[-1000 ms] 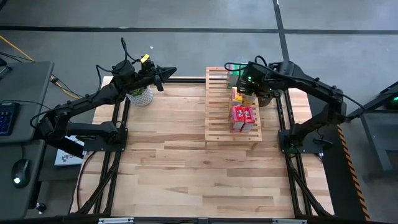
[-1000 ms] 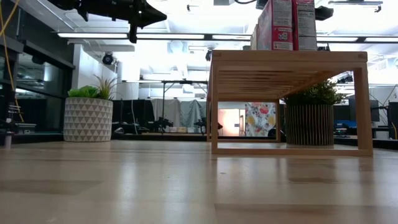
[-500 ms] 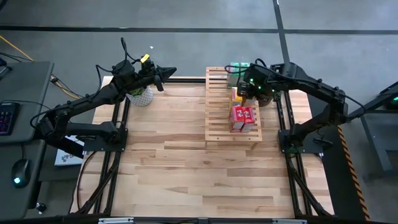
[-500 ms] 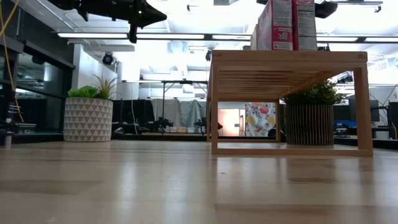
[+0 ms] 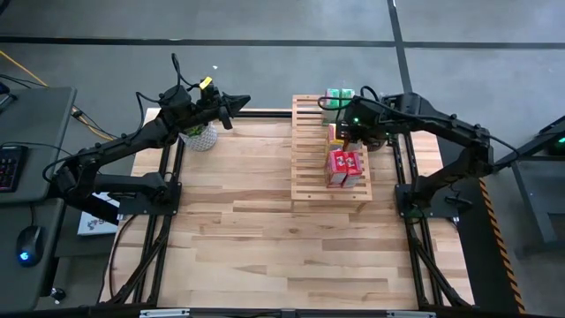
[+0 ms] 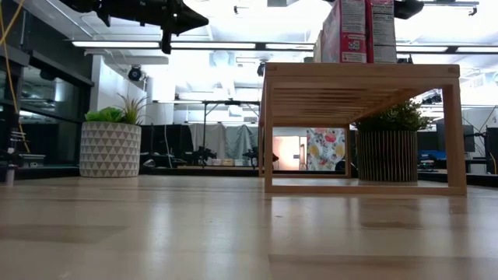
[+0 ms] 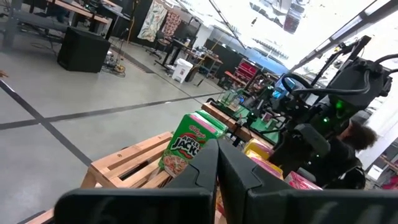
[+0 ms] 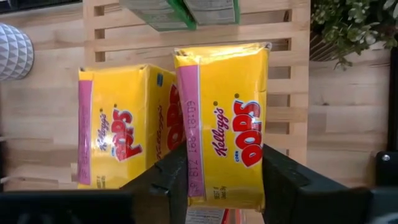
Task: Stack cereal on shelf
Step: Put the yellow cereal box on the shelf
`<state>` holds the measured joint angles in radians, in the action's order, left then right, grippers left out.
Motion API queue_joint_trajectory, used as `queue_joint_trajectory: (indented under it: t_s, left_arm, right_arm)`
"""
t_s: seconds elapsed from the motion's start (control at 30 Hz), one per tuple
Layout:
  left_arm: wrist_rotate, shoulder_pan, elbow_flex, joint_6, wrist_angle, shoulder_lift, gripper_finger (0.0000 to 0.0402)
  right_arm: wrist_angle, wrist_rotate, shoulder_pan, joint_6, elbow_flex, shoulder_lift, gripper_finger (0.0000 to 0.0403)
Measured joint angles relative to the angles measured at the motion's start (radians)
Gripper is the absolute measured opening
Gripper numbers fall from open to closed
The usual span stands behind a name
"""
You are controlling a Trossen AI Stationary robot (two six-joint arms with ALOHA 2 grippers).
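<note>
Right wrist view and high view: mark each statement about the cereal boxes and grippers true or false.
1. The right gripper straddles a yellow box. True.
2. A second yellow box stands beside it on the rack. True.
3. The red boxes lie on the bare table. False: they are on the rack.
4. The left gripper holds a green box. False: it is shut on nothing, raised over the table's far edge.
5. Green boxes are at the rack's far end. True.
</note>
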<state>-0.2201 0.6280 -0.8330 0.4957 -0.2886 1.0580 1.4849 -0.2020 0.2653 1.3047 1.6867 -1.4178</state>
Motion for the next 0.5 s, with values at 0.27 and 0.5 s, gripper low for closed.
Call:
queue_joint_trajectory:
  t_s: [0.27,0.5]
  left_arm:
    - [0.004,0.0,0.0,0.0,0.0,0.0,0.0]
    - [0.007,0.0,0.0,-0.002,0.0,0.0,0.0]
  right_arm:
    - [0.0,0.012,0.0,-0.003,0.0,0.0,0.0157]
    - [0.0,0.014,0.0,-0.003,0.0,0.0,0.0162]
